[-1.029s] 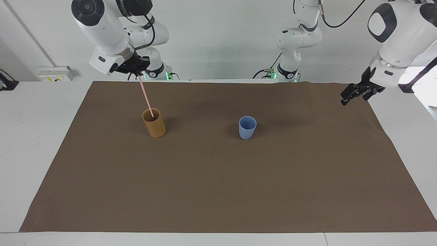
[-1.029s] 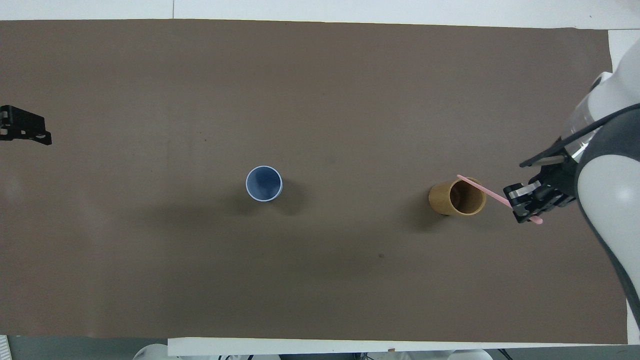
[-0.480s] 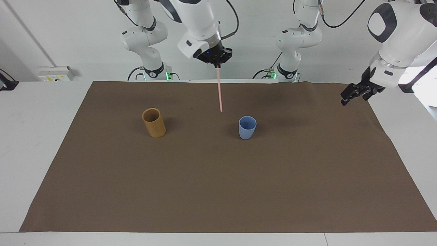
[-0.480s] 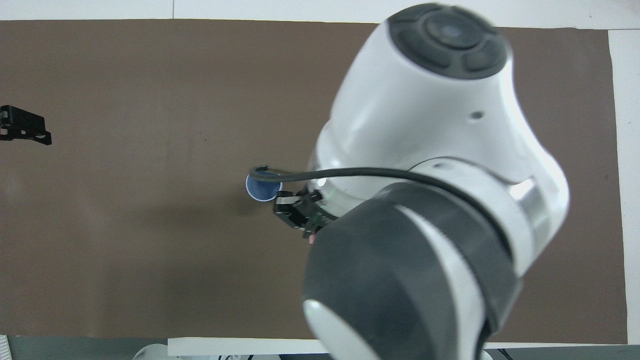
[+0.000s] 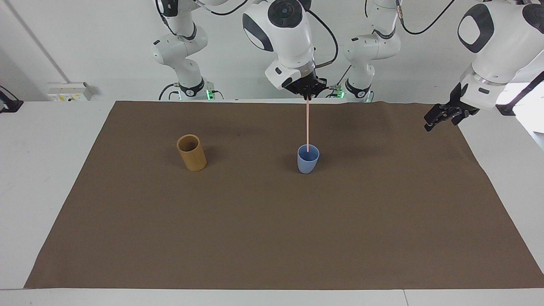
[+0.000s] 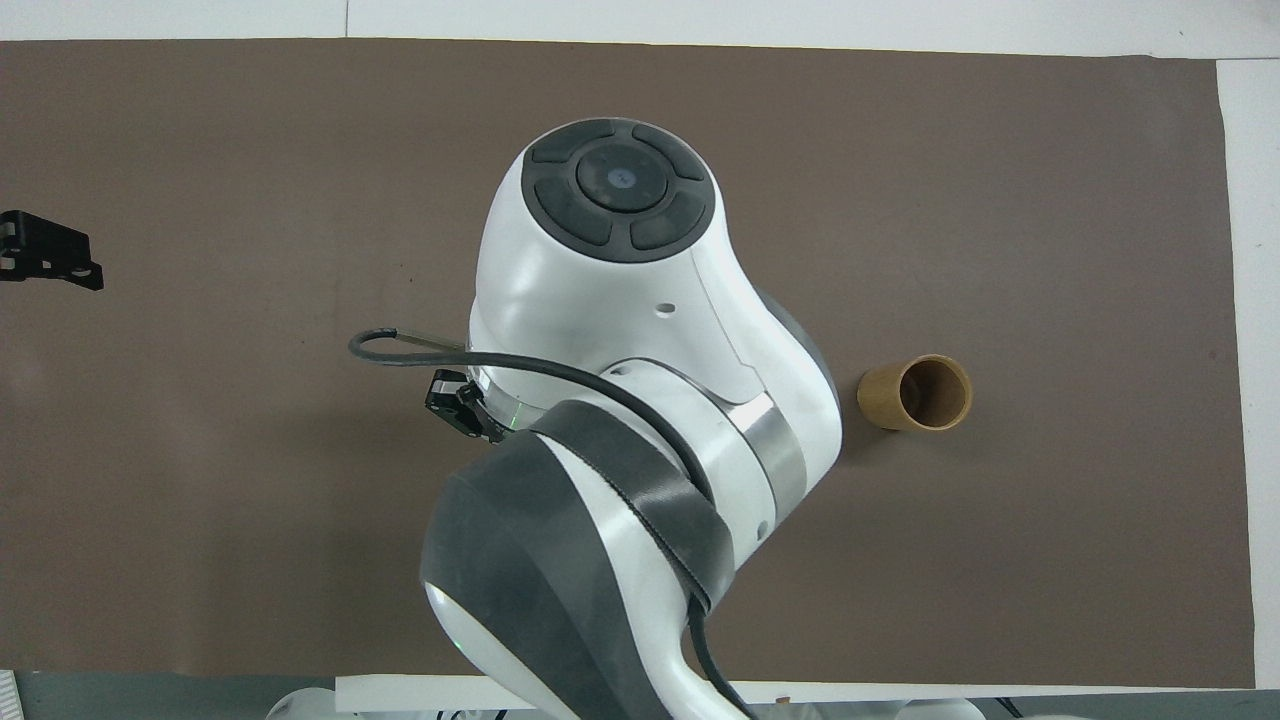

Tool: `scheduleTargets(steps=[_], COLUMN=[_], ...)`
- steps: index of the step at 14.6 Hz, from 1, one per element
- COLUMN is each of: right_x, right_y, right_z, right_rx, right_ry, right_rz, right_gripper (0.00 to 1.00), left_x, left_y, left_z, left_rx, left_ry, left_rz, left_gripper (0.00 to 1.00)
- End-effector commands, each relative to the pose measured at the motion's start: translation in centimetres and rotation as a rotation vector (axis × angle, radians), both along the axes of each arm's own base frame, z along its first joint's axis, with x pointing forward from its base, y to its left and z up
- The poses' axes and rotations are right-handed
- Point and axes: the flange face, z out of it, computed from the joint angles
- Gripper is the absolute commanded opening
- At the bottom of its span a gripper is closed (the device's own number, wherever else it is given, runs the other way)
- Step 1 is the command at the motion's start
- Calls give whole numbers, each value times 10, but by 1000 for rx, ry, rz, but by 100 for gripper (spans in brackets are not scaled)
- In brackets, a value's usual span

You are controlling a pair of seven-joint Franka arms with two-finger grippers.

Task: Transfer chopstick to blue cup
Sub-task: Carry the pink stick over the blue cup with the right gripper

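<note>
The pale pink chopstick (image 5: 307, 123) hangs upright, its top pinched in my right gripper (image 5: 307, 96), which is shut on it directly over the blue cup (image 5: 307, 160). The stick's lower end dips inside the cup's mouth. The cup stands upright near the middle of the brown mat. In the overhead view my right arm hides both cup and stick, and only part of the right gripper (image 6: 462, 406) shows. My left gripper (image 5: 434, 120) waits open and holding nothing above the mat's edge at the left arm's end, and the left gripper (image 6: 50, 262) shows in the overhead view too.
A tan-brown cylindrical cup (image 5: 191, 153) stands upright toward the right arm's end of the table, level with the blue cup; the tan-brown cup (image 6: 916, 393) looks hollow from above. The brown mat (image 5: 272, 238) covers most of the white table.
My right arm lifted the chopstick out of the tan-brown cup, carried it along the table and lowered its tip into the blue cup. The left arm has not moved.
</note>
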Motion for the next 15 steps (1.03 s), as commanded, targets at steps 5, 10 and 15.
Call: scheduleTargets(steps=[5, 10, 15], right_x=[-12, -3, 28], right_y=[3, -9, -42], right_z=[-38, -52, -8], right_rx=[-19, 3, -37], right_ry=[50, 14, -76], right_rz=[-29, -69, -83], right_gripper=[0, 43, 100], left_x=[0, 0, 0], left_y=[0, 0, 0], left_z=[1, 1, 1], left_rx=[-1, -1, -1], left_ry=[12, 12, 12], left_rz=[-3, -3, -3], left_gripper=[100, 100, 100])
